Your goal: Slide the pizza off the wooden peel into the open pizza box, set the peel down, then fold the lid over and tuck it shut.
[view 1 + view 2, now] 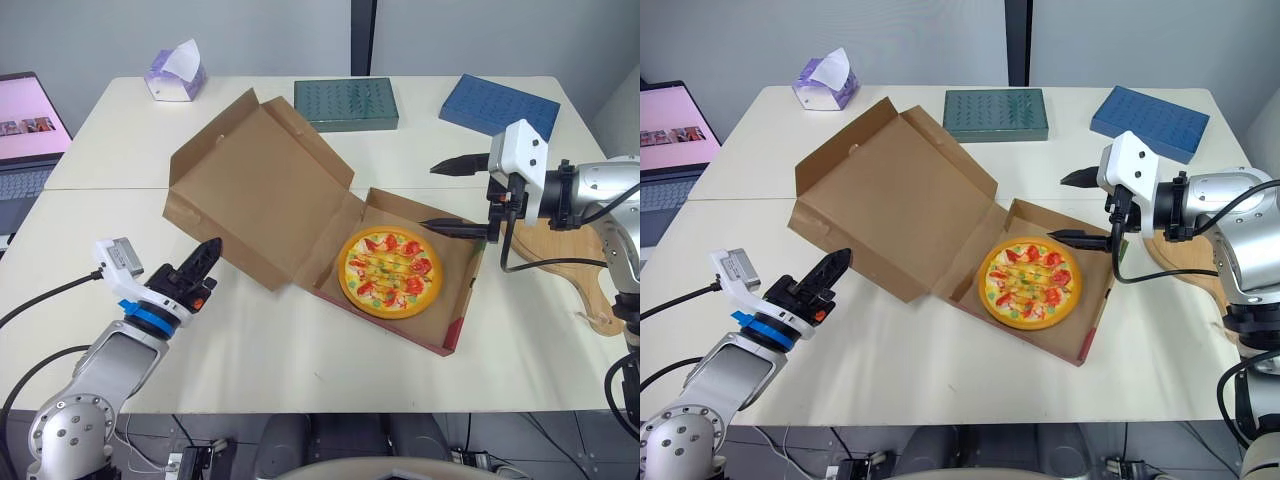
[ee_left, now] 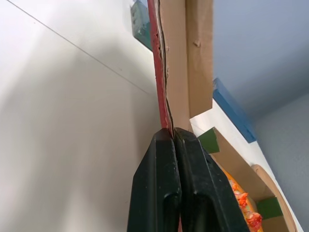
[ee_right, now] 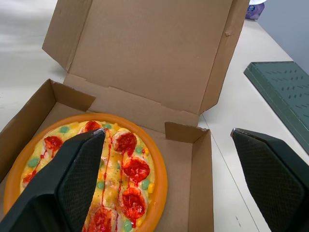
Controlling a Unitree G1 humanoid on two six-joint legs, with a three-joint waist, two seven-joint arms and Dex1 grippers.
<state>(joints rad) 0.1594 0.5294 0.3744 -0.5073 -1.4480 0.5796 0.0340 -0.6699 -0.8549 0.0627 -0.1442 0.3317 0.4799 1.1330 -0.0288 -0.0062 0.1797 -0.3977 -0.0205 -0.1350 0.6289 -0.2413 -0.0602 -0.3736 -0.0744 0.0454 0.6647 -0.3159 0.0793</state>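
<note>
The pizza (image 1: 390, 272) lies flat in the base of the cardboard box (image 1: 455, 335). The box lid (image 1: 260, 190) stands open, leaning back toward the left. My left gripper (image 1: 212, 248) is shut on the lid's lower outer edge (image 2: 166, 96), holding it between its tips. My right gripper (image 1: 427, 196) hangs open over the box's right rim, above the pizza (image 3: 96, 174) and holding nothing. The wooden peel (image 1: 560, 250) lies flat on the table under my right arm.
Along the table's far side stand a tissue box (image 1: 176, 75), a flat green box (image 1: 345, 103) and a blue box (image 1: 498, 103). A laptop (image 1: 25, 130) sits on the desk to the far left. Bare tabletop (image 1: 280, 340) runs in front of the box.
</note>
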